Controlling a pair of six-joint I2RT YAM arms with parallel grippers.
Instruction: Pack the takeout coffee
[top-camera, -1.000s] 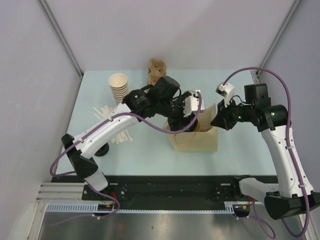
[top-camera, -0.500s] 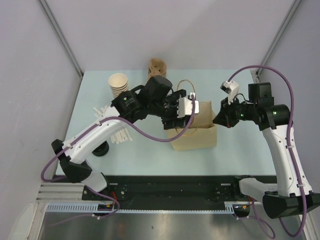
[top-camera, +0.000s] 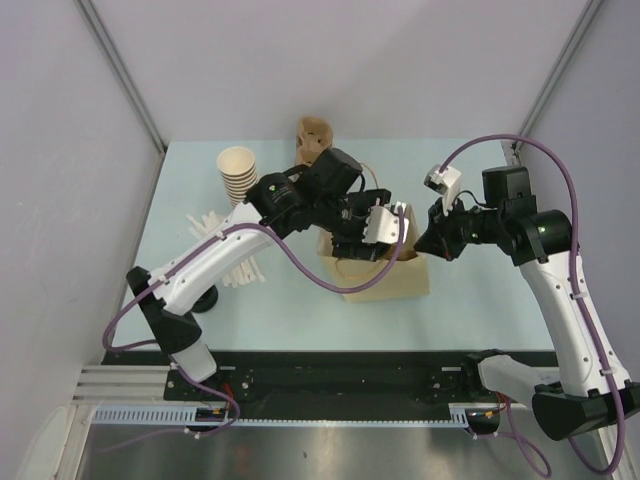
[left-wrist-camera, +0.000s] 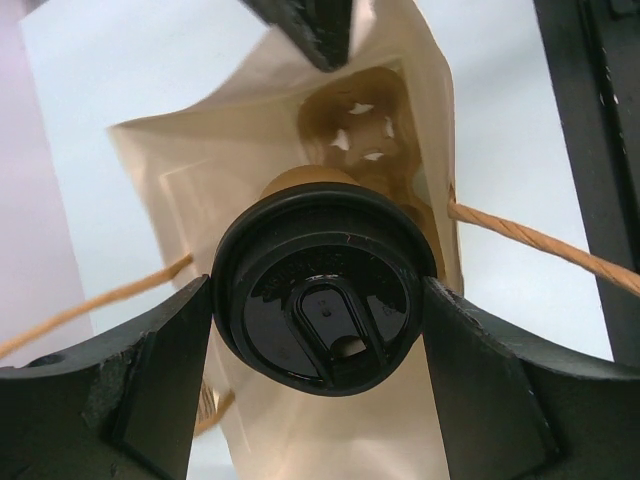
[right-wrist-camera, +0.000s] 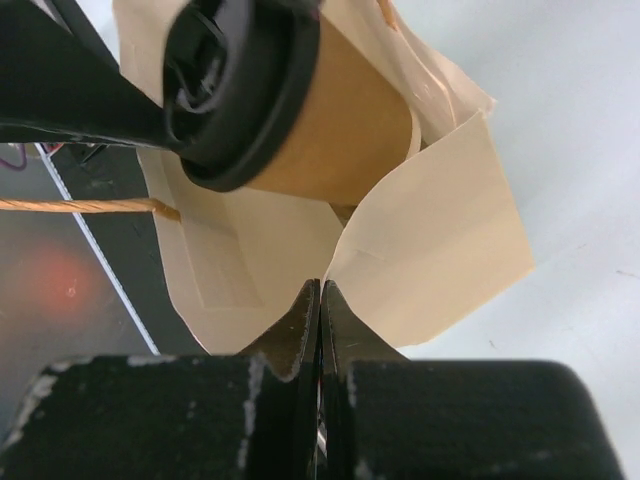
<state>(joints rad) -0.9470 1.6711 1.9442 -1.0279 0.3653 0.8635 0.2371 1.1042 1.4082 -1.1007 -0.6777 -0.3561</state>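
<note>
the left gripper (top-camera: 372, 232), jaws wide around the lid of the takeout coffee (left-wrist-camera: 322, 296), has swung back to the mouth of the paper bag (right-wrist-camera: 440, 230), whose rim the fully closed right gripper (right-wrist-camera: 319, 300) pinches, so lowering looks next.

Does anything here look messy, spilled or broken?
Nothing spilled or damaged. Only the pale sticks left of the paper bag lie in a loose, crisscross heap on the table; the lidded cup looks intact.

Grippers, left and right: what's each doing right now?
Left gripper: closed on the takeout coffee, fingers at its black lid.
Right gripper: shut, pinching the paper bag at its rim.
</note>
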